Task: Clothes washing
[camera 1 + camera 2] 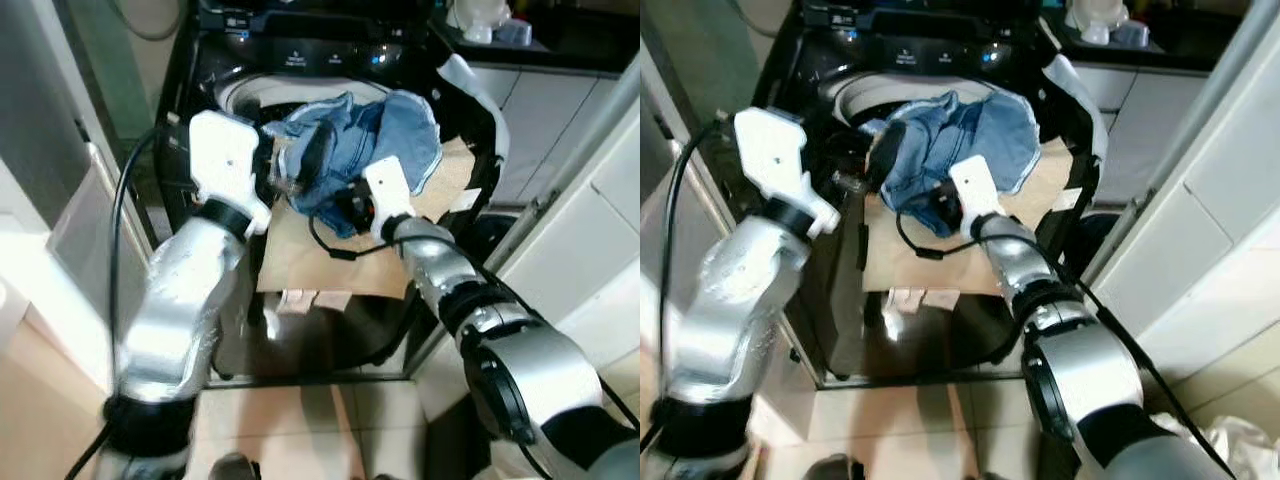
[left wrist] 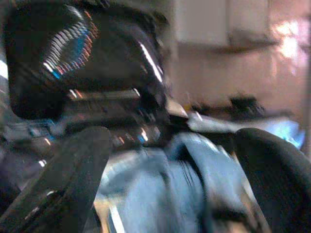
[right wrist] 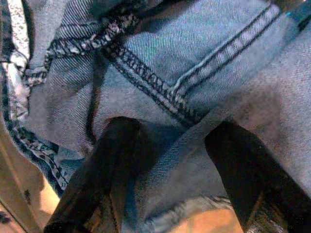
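Jeans (image 1: 375,150) bunched over washer (image 1: 300,60) opening; right gripper (image 3: 170,145) fingers spread, pressed into denim; left gripper (image 2: 175,179) spread open just short of it.

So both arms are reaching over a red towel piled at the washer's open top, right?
Not a red towel: it is a blue denim garment, as the right wrist view shows by its seams. The rest holds: both arms reach over it at the washer.
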You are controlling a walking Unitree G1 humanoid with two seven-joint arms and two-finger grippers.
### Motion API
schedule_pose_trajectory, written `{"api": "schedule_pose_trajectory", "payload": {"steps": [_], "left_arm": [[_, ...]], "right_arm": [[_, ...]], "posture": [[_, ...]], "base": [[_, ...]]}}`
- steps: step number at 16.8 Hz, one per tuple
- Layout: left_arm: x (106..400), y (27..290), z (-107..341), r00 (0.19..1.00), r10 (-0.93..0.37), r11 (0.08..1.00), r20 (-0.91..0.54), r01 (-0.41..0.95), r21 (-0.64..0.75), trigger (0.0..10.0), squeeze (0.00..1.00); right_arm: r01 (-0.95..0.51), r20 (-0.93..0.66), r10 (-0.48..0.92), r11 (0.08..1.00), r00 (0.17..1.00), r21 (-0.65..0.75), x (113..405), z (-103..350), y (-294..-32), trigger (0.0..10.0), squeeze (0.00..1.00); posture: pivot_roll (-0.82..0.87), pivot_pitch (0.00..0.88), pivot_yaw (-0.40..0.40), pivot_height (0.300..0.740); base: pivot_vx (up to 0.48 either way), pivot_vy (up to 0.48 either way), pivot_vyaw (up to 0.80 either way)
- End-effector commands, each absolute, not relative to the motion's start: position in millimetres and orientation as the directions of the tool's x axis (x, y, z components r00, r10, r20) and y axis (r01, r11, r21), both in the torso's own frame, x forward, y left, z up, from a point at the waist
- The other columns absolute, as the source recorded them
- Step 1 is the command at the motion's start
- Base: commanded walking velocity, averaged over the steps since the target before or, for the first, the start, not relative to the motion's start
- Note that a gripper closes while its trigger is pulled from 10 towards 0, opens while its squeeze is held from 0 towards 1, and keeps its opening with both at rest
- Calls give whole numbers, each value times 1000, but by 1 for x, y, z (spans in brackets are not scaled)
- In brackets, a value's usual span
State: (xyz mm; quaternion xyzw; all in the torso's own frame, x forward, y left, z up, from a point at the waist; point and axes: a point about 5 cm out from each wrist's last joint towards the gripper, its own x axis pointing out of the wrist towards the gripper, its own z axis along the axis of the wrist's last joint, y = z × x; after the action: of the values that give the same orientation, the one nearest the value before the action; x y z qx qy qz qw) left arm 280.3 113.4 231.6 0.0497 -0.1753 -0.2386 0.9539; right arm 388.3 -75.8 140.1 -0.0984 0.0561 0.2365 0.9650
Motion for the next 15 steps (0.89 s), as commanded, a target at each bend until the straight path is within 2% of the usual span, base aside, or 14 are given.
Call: {"api": "schedule_pose_trajectory", "payload": {"steps": [1,3,7,8,11,13,15], "left_arm": [[272,108,215,802,-561,826,204,530,190,10000,0],[257,102,181,768,-640,758,37,622,195,10000,0],[256,101,160,770,-636,740,-47,626,245,10000,0],[256,99,156,773,-632,737,-61,623,262,10000,0],[259,95,155,792,-609,759,-40,596,260,10000,0],[268,95,159,841,-542,819,11,525,232,10000,0],[277,96,160,873,-486,862,40,471,187,10000,0]], "right_arm": [[-443,-125,425,868,896,-223,397,161,-75,10000,0],[-396,-84,389,870,917,-294,406,184,-79,10000,0],[-282,1,313,857,950,-431,418,223,-89,10000,0],[-186,97,248,888,964,-421,424,254,-98,10000,0],[-143,225,226,932,948,-333,425,284,-105,10000,0],[-226,230,255,963,939,-145,421,260,-110,10000,0],[-205,235,209,978,949,-42,414,230,-119,10000,0]], "posture": [[212,0,-135,740],[221,0,-142,740],[211,0,-132,740],[206,0,-128,740],[184,0,-122,740],[138,0,-104,740],[99,0,-91,740]], "base": [[0,0,0],[0,0,0],[0,0,0],[0,0,0],[0,0,0],[0,0,0],[0,0,0]]}}
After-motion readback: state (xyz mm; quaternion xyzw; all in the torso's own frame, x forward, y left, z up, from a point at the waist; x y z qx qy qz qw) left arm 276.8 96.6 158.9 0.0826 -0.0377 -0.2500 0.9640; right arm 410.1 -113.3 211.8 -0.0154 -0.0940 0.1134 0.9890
